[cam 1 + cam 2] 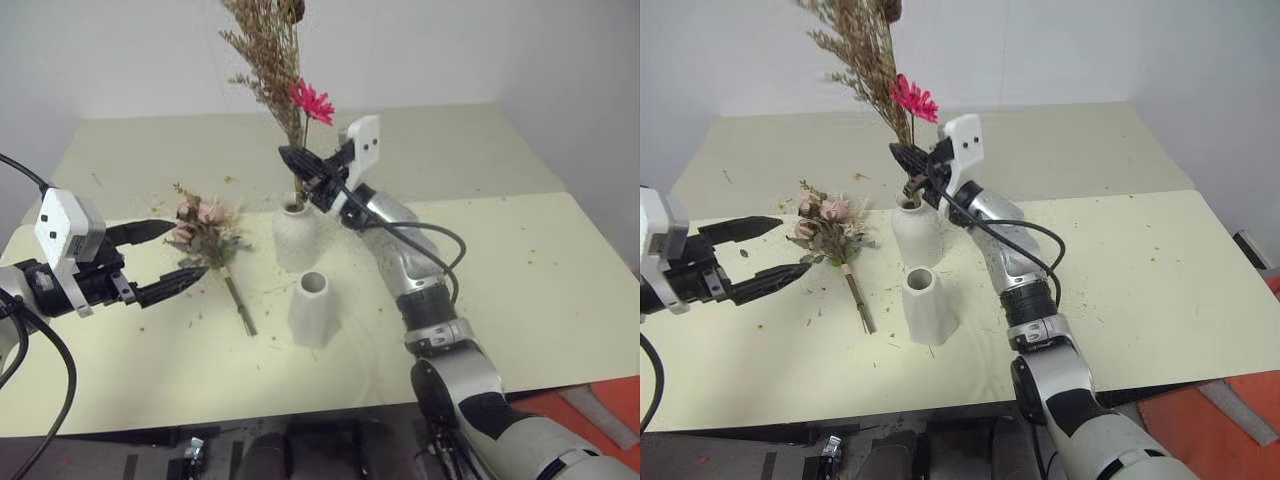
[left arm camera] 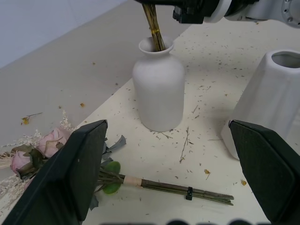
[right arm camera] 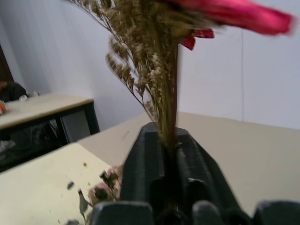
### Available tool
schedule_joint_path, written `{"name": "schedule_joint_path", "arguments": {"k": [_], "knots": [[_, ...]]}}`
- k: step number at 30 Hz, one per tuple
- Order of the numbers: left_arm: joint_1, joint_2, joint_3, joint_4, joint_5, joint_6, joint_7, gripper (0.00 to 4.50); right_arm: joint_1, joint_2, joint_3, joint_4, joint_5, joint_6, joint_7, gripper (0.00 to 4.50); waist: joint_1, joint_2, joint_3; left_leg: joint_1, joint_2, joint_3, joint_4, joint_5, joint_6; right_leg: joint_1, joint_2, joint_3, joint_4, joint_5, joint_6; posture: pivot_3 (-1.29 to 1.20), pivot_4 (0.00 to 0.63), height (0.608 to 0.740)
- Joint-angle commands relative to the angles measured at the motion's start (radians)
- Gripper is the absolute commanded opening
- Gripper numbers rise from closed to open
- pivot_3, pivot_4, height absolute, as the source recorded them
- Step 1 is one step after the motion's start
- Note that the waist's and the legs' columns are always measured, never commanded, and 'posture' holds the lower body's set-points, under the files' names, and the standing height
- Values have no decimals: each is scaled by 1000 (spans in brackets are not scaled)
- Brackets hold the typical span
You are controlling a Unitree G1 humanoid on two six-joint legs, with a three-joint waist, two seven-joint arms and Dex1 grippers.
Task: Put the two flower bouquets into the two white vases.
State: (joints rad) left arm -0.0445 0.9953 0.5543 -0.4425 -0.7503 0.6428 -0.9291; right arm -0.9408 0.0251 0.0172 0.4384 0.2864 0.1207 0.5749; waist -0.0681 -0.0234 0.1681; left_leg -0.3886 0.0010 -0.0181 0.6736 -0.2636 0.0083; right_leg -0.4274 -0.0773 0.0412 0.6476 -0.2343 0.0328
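The bouquet of dry tan grasses (image 1: 268, 60) with one magenta flower (image 1: 311, 101) stands upright, its stems reaching down into the mouth of the rounded white vase (image 1: 296, 238). My right gripper (image 1: 300, 165) is shut on those stems just above the vase's neck; in the right wrist view the fingers (image 3: 150, 164) press on the stems from both sides. In front of that vase stands the taller faceted vase (image 1: 311, 310), with nothing in it. The pale pink rose bouquet (image 1: 205, 228) lies flat on the table to the left of the vases. My left gripper (image 1: 188, 250) is open beside its blooms, not touching them.
The pale yellow-green table (image 1: 520, 290) is strewn with dry plant crumbs around the vases. Its front edge (image 1: 250, 410) runs close below the faceted vase. A white wall rises behind the table's far end. The rose bouquet's tied stems (image 2: 187, 190) point toward the table's front edge.
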Motion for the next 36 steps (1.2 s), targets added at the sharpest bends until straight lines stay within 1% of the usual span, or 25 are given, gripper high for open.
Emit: {"name": "schedule_joint_path", "arguments": {"k": [1, 2, 4, 5, 8, 9, 13, 16, 23, 25, 27, 30, 33, 36], "knots": [[0, 4, 42, -25, -18, 4, 4, 4500, 13, -12, 19, -49, -20, -75, 33, 1917, -1, 0, 0, 0, 0, 0, 0, 0, 0, 0, 0, 0, 0, 0, 0, 0, 150, 740], [1, 3, 43, -25, -18, 4, 4, 4500, 23, -19, 28, -53, -32, -95, 41, 2221, -1, 0, 0, 0, 0, 0, 0, 0, 0, 0, 0, 0, 0, 0, 0, 0, 150, 740], [1, 2, 43, -25, -17, 6, 3, 4500, 38, -26, 37, -59, -45, -118, 55, 2987, -1, 0, 0, 0, 0, 0, 0, 0, 0, 0, 0, 0, 0, 0, 0, 0, 150, 740], [0, 1, 41, -26, -16, 6, 4, 4500, 44, -29, 40, -62, -50, -127, 58, 3246, -1, 0, 0, 0, 0, 0, 0, 0, 0, 0, 0, 0, 0, 0, 0, 0, 150, 740], [-7, -1, 32, -24, -14, 6, 10, 4500, 61, -54, 57, -82, -63, -143, 88, 4220, -1, 0, 0, 0, 0, 0, 0, 0, 0, 0, 0, 0, 0, 0, 0, 0, 150, 740], [-8, -3, 30, -27, -14, 8, 13, 4500, 67, -71, 64, -95, -61, -136, 113, 4447, -1, 0, 0, 0, 0, 0, 0, 0, 0, 0, 0, 0, 0, 0, 0, 0, 150, 740], [6, -15, 10, -48, -28, 24, 19, 4500, 109, -172, 74, -179, -25, -100, 250, 4447, 5, 0, 0, 0, 0, 0, 0, 0, 0, 1, 0, 0, 0, 0, 0, 0, 150, 740], [16, -16, -29, -56, -6, 29, 27, 4500, 133, -254, 83, -235, -17, -93, 336, 4447, 8, 0, 0, 0, 0, 0, 0, 0, 0, 1, -1, 0, -1, 0, 0, 0, 150, 740], [-2, -12, -113, -57, 15, 91, 104, 4500, 131, -456, 98, -313, -15, -10, 501, 4447, 12, 0, 0, 2, 0, 0, 0, 0, 0, 2, 0, 0, -3, 0, 0, 0, 150, 740], [-12, 1, -136, -59, 2, 163, 146, 4500, 133, -515, 99, -319, -2, 21, 568, 4447, 15, 0, 0, 2, 0, 0, 0, 0, 0, 2, 0, 0, -4, 0, 0, 0, 150, 740], [-41, 13, -170, -59, -35, 274, 193, 4500, 129, -566, 93, -317, 17, 38, 631, 4447, 21, 0, 0, 2, 0, 0, 0, 0, 0, 2, 0, 0, -4, 0, 0, 0, 150, 740], [-94, 35, -251, -60, -27, 395, 245, 4500, 113, -626, 87, -302, 33, 42, 715, 4447, 25, -1, 0, 2, 0, 0, 1, 0, 0, 2, 0, 0, -4, 0, 0, 0, 150, 740], [-182, 15, -320, -32, -29, 510, 315, 4500, 90, -672, 83, -286, 51, 43, 795, 4447, 26, -1, 0, 2, 0, 0, 1, 0, 0, 3, 0, 0, -4, 0, 0, 0, 150, 740], [-287, -38, -388, 16, -30, 638, 380, 4500, 62, -706, 73, -265, 74, 34, 875, 4447, 28, -1, 1, 2, -1, 0, 2, 0, 0, 3, 0, 0, -4, 0, 0, 0, 150, 740]]}}
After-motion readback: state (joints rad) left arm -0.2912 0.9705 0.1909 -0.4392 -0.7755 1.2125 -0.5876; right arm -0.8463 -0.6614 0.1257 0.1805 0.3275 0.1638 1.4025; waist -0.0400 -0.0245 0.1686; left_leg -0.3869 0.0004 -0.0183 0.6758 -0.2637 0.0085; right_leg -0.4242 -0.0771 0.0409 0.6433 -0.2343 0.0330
